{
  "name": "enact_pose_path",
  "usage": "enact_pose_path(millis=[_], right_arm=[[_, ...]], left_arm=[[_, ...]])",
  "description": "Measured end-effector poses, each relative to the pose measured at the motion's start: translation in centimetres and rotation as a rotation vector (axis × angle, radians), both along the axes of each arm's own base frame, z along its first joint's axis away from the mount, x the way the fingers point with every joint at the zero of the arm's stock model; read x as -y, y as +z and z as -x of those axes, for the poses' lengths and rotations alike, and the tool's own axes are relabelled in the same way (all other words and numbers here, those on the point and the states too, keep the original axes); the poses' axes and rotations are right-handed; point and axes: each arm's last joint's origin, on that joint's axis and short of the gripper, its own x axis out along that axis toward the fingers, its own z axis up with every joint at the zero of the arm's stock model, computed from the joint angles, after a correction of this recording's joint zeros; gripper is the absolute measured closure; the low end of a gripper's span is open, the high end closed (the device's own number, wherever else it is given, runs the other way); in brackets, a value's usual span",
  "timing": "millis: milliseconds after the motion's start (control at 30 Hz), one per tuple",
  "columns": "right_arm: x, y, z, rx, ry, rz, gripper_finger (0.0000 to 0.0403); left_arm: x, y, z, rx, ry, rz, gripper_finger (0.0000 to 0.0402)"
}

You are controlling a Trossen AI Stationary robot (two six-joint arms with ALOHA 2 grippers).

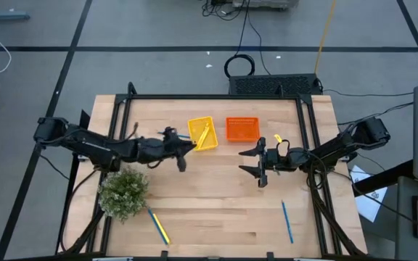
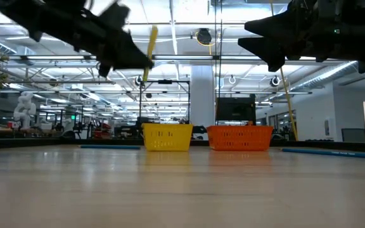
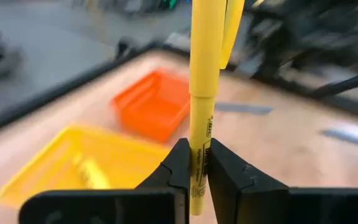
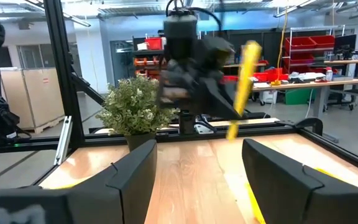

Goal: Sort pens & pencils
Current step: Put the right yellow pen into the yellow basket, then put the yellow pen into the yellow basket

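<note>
- High view: the left tool [image 1: 182,150] sits just beside the yellow tray [image 1: 202,134], on that tray's left, while the orange tray [image 1: 242,129] lies farther right. One pencil [image 1: 204,135] already lies in the yellow tray. The right tool [image 1: 256,165] waits near the counter's middle, below the orange tray. A blue pen [image 1: 287,221] lies on the counter [image 1: 216,210] toward the front right, nearer the right arm; another pen and pencil pair [image 1: 158,225] lies front left by the plant [image 1: 124,192]
- Low view: the left tool [image 2: 128,58] hangs high over the counter, clamped on a pencil [image 2: 149,52] that stands nearly upright, its lower end above the yellow tray [image 2: 167,137] and slightly to that tray's left. The drop seems to call for a short shift toward the tray
- Left wrist view: the left tool's fingers [image 3: 178,167] pinch narrow on the pencil [image 3: 202,93] near one end, its long axis running upright across the view. The yellow tray [image 3: 67,168] lies off to one side of the pencil, the orange tray [image 3: 154,109] beyond it
- Right wrist view: the right tool [image 4: 197,171] stands wide and holds nothing; across the counter it faces the left tool [image 4: 194,74] with its pencil [image 4: 242,87] tilted, the plant [image 4: 135,109] behind
</note>
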Motion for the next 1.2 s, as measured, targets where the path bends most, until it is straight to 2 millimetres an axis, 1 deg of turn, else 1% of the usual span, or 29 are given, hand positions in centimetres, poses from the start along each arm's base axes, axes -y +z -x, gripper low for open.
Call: enact_pose_path(millis=[67,133,300,400,500,600,800,1067,1200], right_arm=[[0.0,0.0,0.0,0.0,0.0,0.0,0.0177],[0.0,0.0,0.0,-0.002,0.0,0.0,0.0177],[0.0,0.0,0.0,-0.002,0.0,0.0,0.0177],[0.0,0.0,0.0,-0.003,0.0,0.0,0.0177],[0.0,0.0,0.0,-0.006,0.0,0.001,0.0177],[0.0,-0.1,0.0,-0.008,0.0,0.001,0.0177],[0.0,-0.1,0.0,-0.009,0.0,0.001,0.0177],[0.0,-0.1,0.0,-0.009,0.0,0.001,0.0177],[0.0,-0.1,0.0,-0.009,0.0,0.001,0.0177]], left_arm=[[-0.8,-0.4,-0.9,-0.072,0.049,0.028,0.0369],[-1.8,-0.7,-2.2,-0.119,0.086,0.058,0.0369],[-5.4,-2.3,-5.0,-0.288,0.149,0.145,0.0369],[-7.4,-3.0,-6.1,-0.376,0.191,0.202,0.0369],[-8.7,-4.0,-6.7,-0.453,0.207,0.256,0.0369],[-9.1,-4.6,-7.2,-0.463,0.187,0.287,0.0369],[-8.8,-5.0,-7.3,-0.474,0.166,0.326,0.0365],[-8.3,-5.0,-7.4,-0.486,0.14,0.308,0.0251],[-8.4,-4.6,-7.1,-0.488,0.138,0.302,0.0212]])
